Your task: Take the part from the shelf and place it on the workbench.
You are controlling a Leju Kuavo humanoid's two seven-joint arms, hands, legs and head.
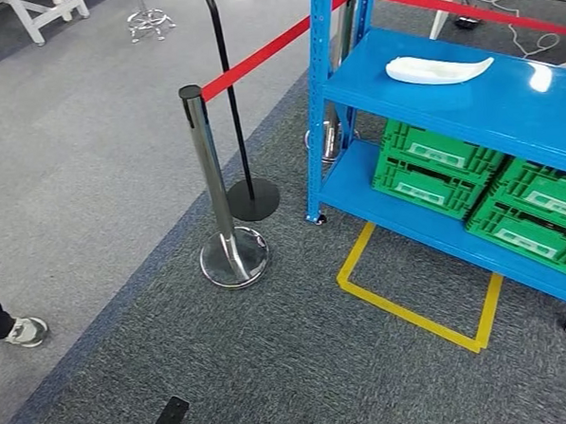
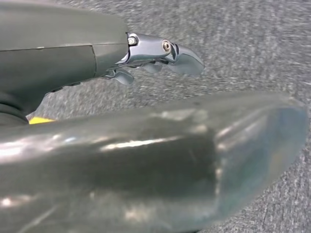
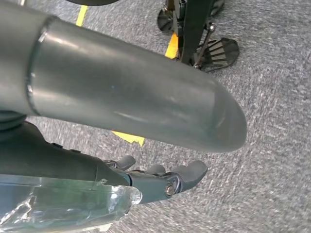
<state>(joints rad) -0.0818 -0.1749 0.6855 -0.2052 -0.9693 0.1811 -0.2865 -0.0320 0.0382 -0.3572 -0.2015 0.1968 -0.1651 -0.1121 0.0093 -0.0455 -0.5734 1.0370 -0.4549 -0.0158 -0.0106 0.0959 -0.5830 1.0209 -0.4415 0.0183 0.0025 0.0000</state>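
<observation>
A long white curved part (image 1: 437, 69) lies on the upper board of the blue shelf (image 1: 518, 114), at the right of the head view. My left hand (image 2: 110, 131) hangs over grey carpet, its thick thumb and its darker fingers (image 2: 165, 51) apart with nothing between them. My right hand (image 3: 121, 97) also hangs above the carpet, thumb and fingers (image 3: 176, 177) spread and holding nothing. Both hands are well away from the shelf and the part.
Green crates (image 1: 435, 166) fill the shelf's lower board. A chrome post (image 1: 224, 244) carrying a red belt (image 1: 258, 57) and a black post base (image 1: 253, 199) stand left of the shelf. Yellow tape (image 1: 414, 310) marks a square on the floor before it. A person's shoe (image 1: 26, 330) shows at far left.
</observation>
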